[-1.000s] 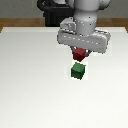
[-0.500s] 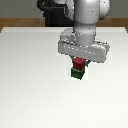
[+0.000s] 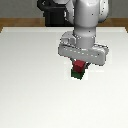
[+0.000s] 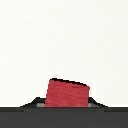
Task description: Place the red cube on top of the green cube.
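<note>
Red cube (image 3: 79,66) over green cube (image 3: 76,75) (exterior only)

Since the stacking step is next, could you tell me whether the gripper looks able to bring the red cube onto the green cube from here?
Probably yes. The gripper holds the red cube right over the green cube, and nothing on the white table stands between them.

Arm upright, wrist down — fingers (image 3: 80,64) clamped (tips mostly hidden) on red cube (image 3: 79,66).
</note>
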You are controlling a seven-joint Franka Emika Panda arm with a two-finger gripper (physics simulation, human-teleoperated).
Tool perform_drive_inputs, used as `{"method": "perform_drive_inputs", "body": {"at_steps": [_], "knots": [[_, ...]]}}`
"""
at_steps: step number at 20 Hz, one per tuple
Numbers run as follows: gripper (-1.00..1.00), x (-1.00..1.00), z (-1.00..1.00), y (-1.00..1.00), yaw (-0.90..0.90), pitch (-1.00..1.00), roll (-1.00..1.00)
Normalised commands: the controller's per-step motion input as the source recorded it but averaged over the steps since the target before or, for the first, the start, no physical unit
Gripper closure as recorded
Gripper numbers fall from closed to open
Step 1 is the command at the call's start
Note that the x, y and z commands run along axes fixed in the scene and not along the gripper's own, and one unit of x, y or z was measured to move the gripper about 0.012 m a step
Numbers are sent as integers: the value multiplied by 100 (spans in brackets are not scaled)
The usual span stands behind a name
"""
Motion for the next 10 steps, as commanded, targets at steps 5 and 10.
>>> {"method": "perform_drive_inputs", "body": {"at_steps": [5,10], "knots": [[100,0,0,0,0,0,0],[100,0,0,0,0,0,0]]}}
